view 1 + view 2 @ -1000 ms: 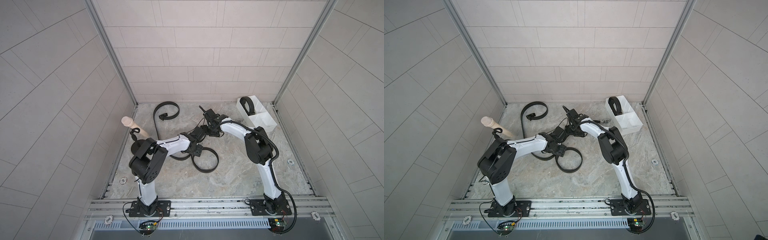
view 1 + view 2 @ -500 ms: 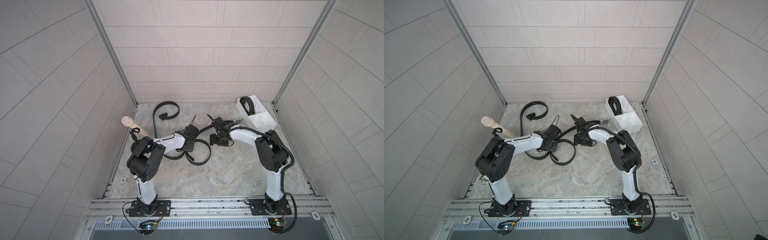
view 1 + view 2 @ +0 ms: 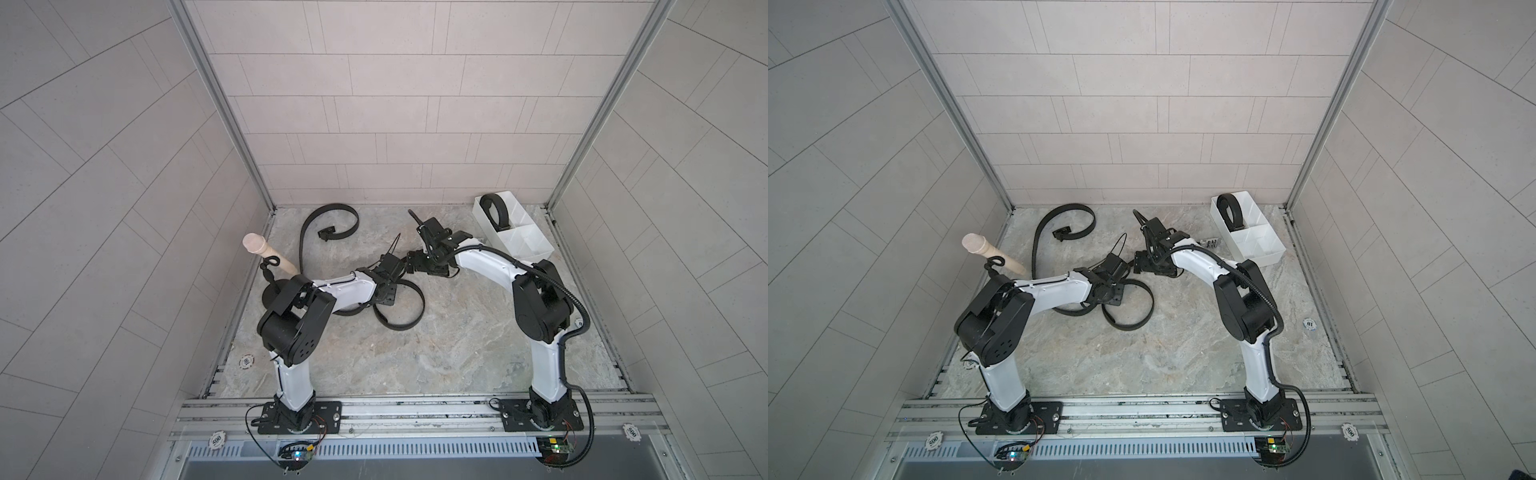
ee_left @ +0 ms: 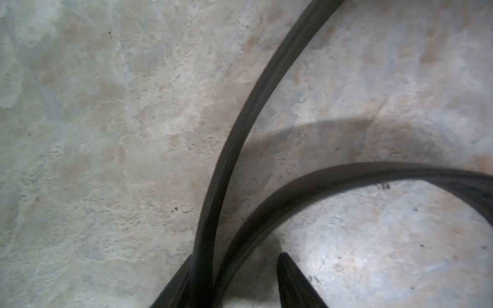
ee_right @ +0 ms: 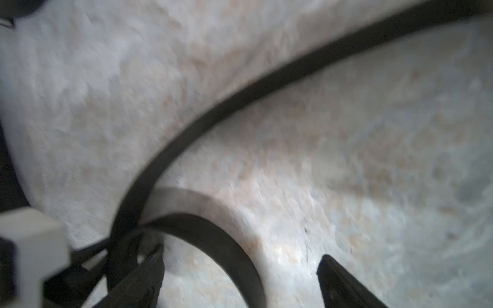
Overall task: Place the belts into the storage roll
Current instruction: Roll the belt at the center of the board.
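Near the tabletop centre lay the middle belt. You could expect it to be light, limp lengthwise, springy and probably slick; the best hold was across its flat faces, on a single pass. It stood on edge in loose overlapping loops, matte black. Jaws of the left gripper straddled two passes, partly closed, not clamped; those of the right gripper stood wide apart over a loop. A coiled belt sat in the storage roll at the far right corner; a third belt curled by the far edge.

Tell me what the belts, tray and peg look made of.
Belts: black, matte, bending in smooth curves, probably leather or a synthetic. Storage tray: white, smooth, thin-walled, likely moulded plastic. Peg: pale beige, dull, turned shape, possibly wood.
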Available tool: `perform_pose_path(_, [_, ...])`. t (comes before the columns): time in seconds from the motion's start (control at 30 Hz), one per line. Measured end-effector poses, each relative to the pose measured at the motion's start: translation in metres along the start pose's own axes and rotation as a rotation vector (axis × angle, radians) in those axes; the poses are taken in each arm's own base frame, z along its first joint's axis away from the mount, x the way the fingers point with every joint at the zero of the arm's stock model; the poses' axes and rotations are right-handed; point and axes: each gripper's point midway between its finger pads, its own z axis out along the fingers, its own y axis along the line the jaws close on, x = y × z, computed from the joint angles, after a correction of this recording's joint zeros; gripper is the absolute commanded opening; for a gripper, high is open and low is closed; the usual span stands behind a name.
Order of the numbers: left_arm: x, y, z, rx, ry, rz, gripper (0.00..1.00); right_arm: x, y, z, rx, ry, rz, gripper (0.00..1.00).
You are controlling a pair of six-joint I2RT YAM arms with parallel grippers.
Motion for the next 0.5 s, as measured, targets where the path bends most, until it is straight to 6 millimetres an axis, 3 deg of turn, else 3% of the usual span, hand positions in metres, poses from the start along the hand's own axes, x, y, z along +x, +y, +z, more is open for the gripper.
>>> perform_pose_path(0.13, [0.001, -0.003, 0.0, 0.02, -0.002, -0.005, 0.5, -0.027, 0.011, 0.019, 0.01, -0.04, 0.027, 0.99])
perform_pose_path(0.33, [0.001, -0.004, 0.0, 0.023, -0.001, -0.006, 0.51, -0.041, -0.001, 0.073, 0.106, -0.028, 0.092, 0.99])
perform_pose_path(0.4, [0.0, -0.004, 0.0, 0.023, 0.0, -0.01, 0.5, -0.05, 0.006, 0.073, 0.105, -0.049, 0.102, 0.96])
perform_pose_path(0.5, [-0.004, -0.002, 0.001, 0.016, 0.003, -0.022, 0.49, -0.043, -0.003, 0.078, 0.153, -0.039, 0.104, 0.9])
